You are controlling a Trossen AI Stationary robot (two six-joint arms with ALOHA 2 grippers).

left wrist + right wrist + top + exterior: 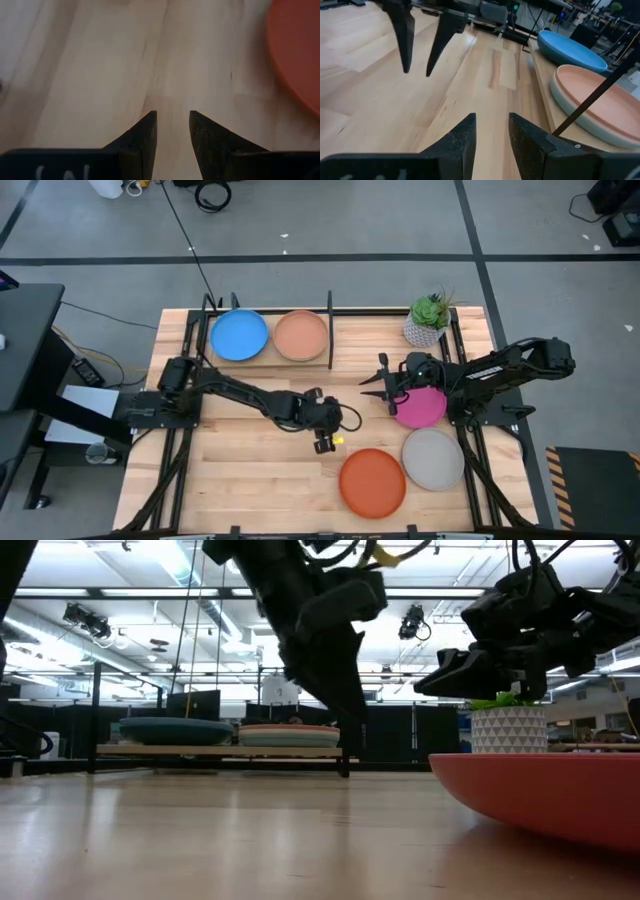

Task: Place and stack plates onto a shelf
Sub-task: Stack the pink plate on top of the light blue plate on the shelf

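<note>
The black shelf stands at the table's far edge. A bright blue plate lies in its left bay. A peach plate lies in its right bay, on top of a paler plate. The magenta plate, grey plate and orange plate lie flat on the table's right half. My left gripper hangs open and empty over bare wood mid-table, pointing down, left of the orange plate. My right gripper is open and empty, level, just left of the magenta plate, facing the left arm.
A small potted green plant stands at the far right, behind the right arm. Bare wood lies between the shelf and the loose plates. In the low view the orange plate's rim fills the near right, and the room shows beyond the table.
</note>
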